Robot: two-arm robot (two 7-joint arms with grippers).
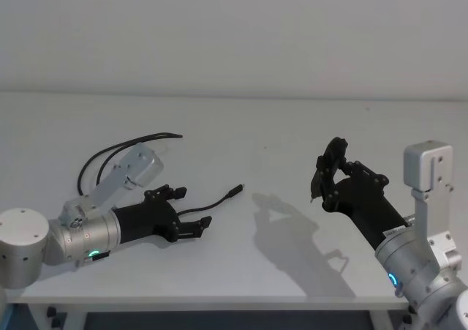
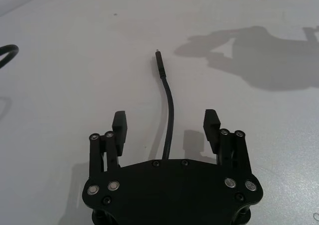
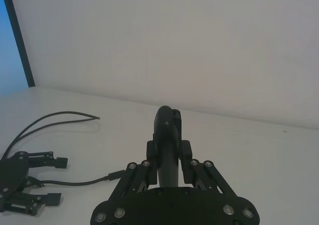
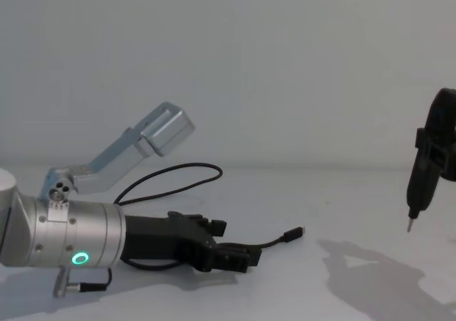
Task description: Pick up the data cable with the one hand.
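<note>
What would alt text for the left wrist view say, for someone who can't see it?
The left claw, fingers open, hangs over a white table with a thin black data cable lying between its fingers. The cable runs forward and ends in a slim, metal-tipped plug.

No lettering, label, brand mark or number is showing legibly anywhere: not on the left claw (image 1: 193,205), the right claw (image 1: 333,167), the pen-like tool (image 4: 419,189) it is gripping, the data cable (image 1: 227,195) or the white surface (image 1: 256,125).
</note>
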